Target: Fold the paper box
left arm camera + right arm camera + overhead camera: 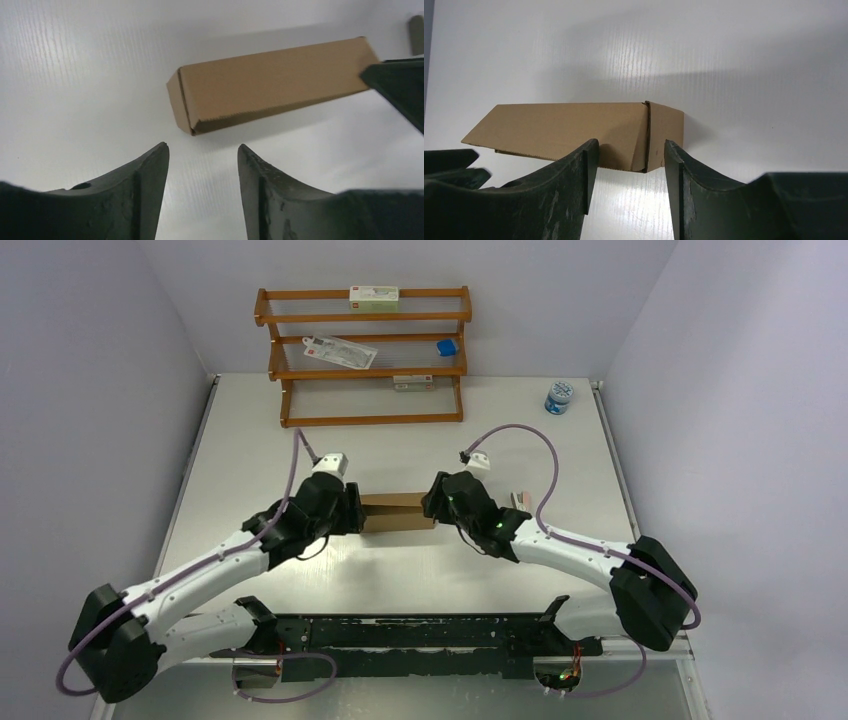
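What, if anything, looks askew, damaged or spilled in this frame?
Nothing is damaged or spilled. The plain brown cardboard box lies with its lid slightly open on the white table, both visible ends closed. Only a flat clear packet on the middle shelf of the wooden rack sits crooked, at an angle to the shelf edge.

The paper box (pixel 398 512) lies on the middle of the tabletop (pixel 420 455). The left gripper (pixel 356 513) is at its 9 o'clock end. The right gripper (pixel 433 508) is at its 3 o'clock end. A shelf (pixel 370 420) stands behind at 12 o'clock. A jar (pixel 559 397) sits at 2 o'clock.
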Controlling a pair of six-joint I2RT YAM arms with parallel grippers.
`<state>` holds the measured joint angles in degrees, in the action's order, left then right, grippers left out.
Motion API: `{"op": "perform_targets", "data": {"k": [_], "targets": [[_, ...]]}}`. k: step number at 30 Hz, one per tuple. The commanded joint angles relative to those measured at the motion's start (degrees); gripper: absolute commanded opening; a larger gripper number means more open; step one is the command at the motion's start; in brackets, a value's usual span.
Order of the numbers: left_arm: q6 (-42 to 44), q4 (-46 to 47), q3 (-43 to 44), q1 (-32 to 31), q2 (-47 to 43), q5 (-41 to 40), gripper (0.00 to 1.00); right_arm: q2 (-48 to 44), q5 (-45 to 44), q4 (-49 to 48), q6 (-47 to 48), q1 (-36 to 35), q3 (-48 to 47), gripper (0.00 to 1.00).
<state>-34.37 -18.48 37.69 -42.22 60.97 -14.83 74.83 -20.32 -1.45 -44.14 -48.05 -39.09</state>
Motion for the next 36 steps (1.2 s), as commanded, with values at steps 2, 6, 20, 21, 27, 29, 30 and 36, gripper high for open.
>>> {"op": "perform_targets", "data": {"k": [2, 6, 20, 21, 27, 29, 30, 36], "targets": [[-1.1, -2.9, 1.6, -0.1, -7.4, 3.5, 0.64, 1.4, 0.9, 0.2, 0.4, 0.1, 1.7, 0.53], [-3.5, -2.0, 2.7, 1.2, -9.6, 3.6, 0.69, 0.9, 1.0, -0.2, 0.4, 0.1, 2.2, 0.53], [-8.4, 4.6, 1.9, 14.5, -1.7, 18.3, 0.36, 0.4, 1.4, -0.6, 0.5, 0.1, 3.6, 0.52], [-8.7, 4.9, 1.3, 14.5, -1.6, 18.9, 0.36, 0.4, 1.5, -0.6, 0.5, 0.1, 3.7, 0.52], [-9.5, 4.7, -2.6, 14.5, -2.7, 19.9, 0.32, 1.2, 2.3, -1.7, -0.1, 0.1, 4.7, 0.52], [-9.4, 4.1, -4.5, 14.6, -3.2, 19.0, 0.31, 1.3, 2.7, -2.2, -0.2, 0.1, 5.1, 0.51], [-9.1, 3.9, -5.1, 14.5, -3.5, 18.7, 0.30, 1.4, 2.8, -2.5, -0.2, 0.1, 5.3, 0.51], [-8.4, 5.2, -8.7, 14.6, -4.3, 16.9, 0.28, 1.5, 4.6, -4.8, 0.5, 0.1, 6.4, 0.48]]}}
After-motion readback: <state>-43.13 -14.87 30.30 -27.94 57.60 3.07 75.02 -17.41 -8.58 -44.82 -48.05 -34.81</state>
